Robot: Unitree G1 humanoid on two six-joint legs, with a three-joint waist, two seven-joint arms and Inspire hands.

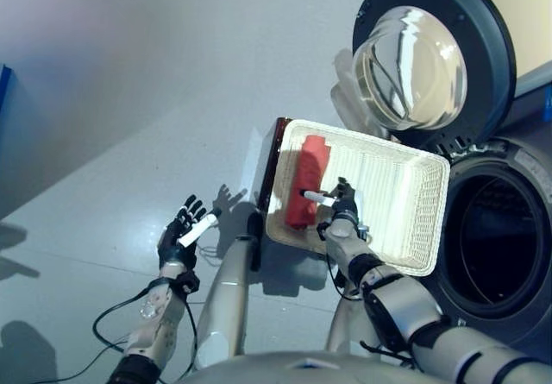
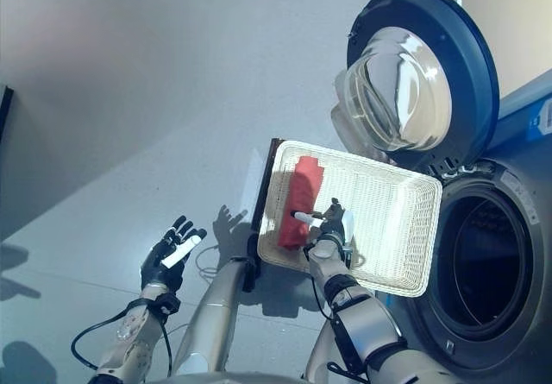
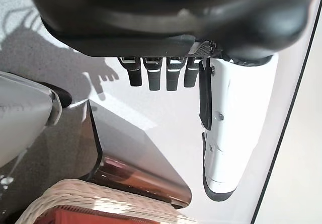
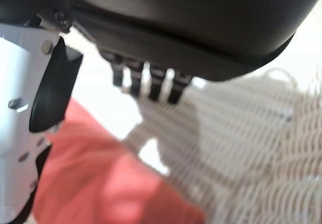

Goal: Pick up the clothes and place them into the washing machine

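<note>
A pale grey glossy floor (image 1: 103,99) fills most of the scene, lit so that hard shadows fall across it, and at its right side stands the washing machine (image 1: 517,254), dark grey, with its round drum opening (image 1: 483,246) facing out and its door (image 1: 431,56) swung wide above, the clear glass bowl of the door bulging toward the camera. Just beside the drum opening, and partly in front of its lower left edge, sits a white woven basket (image 1: 405,203) on a low dark reddish-brown stand (image 1: 269,164) whose edge shows along the basket's left side. The red cloth (image 1: 309,181) lies in the left part of the basket, stretched lengthwise along its wall. The right robot hand (image 1: 338,207) hovers over the basket beside the cloth, white-covered thumb pointing at the red fabric; the right wrist view shows what the head views cannot, that its fingers (image 4: 146,83) hang loosely apart above the weave with the cloth below the thumb, nothing pinched. The left robot hand (image 1: 183,233) is held over the bare floor well left of the basket, spread and empty; its wrist view looks down on the stand's corner and the basket's rim with a strip of red inside
</note>
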